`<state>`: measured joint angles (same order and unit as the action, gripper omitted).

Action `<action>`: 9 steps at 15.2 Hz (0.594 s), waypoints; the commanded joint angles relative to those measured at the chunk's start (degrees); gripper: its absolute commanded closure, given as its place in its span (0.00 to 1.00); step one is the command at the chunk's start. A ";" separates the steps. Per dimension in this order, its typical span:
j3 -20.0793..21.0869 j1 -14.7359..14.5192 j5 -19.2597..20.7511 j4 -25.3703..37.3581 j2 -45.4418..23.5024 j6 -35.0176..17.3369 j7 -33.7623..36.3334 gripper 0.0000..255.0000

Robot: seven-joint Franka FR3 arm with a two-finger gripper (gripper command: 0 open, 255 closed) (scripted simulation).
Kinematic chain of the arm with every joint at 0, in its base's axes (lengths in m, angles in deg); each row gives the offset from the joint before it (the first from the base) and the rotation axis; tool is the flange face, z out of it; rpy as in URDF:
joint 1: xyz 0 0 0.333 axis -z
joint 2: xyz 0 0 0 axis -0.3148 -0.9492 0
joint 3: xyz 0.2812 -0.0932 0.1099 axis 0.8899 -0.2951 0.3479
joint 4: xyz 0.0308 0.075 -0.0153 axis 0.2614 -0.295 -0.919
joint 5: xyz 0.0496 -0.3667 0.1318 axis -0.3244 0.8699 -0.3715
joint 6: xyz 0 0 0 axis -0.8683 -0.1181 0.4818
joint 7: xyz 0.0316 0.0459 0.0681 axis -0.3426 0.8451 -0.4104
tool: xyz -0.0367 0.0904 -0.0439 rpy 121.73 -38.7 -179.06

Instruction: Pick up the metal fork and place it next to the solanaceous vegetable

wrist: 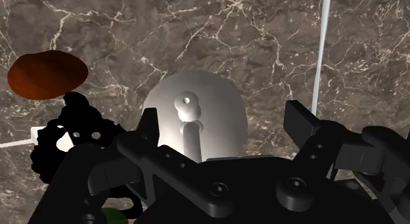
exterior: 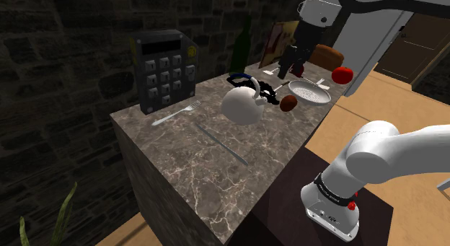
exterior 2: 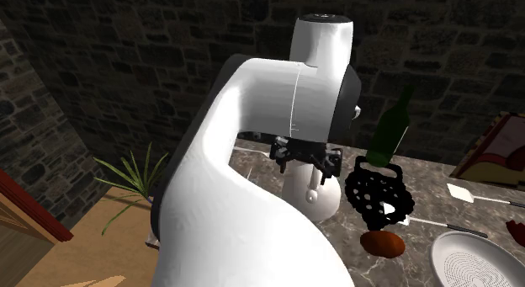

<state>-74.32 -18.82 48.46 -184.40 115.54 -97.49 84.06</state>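
Jaws spread, empty, over white kettle (wrist: 197,104) | fork (exterior: 175,113) flat on worktop (exterior: 216,179) beside keypad box (exterior: 164,68), well off toward shoulder view's left of jaws | long axis slants lower-left to upper-right there | tomato (exterior: 343,73) at that view's far right | we reckon 1 traverse fork-ward plus yaw.

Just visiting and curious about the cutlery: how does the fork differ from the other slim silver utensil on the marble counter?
The fork ends in spread tines; the slim utensil is a plain narrow strip, perhaps a knife. The fork lies beside the dark keypad device; the slim utensil lies nearer the shoulder view's camera. The slim utensil looks longer. Both are silvery and lie flat on the marble counter.
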 commanded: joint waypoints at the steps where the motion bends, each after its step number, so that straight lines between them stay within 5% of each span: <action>1: 0.00 0.00 0.00 0.00 0.00 0.00 0.00 0.00; 9: -3.49 -4.26 2.76 4.84 -17.36 -11.46 -17.60 0.00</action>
<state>-77.25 -22.64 50.84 -180.58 100.75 -107.47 69.13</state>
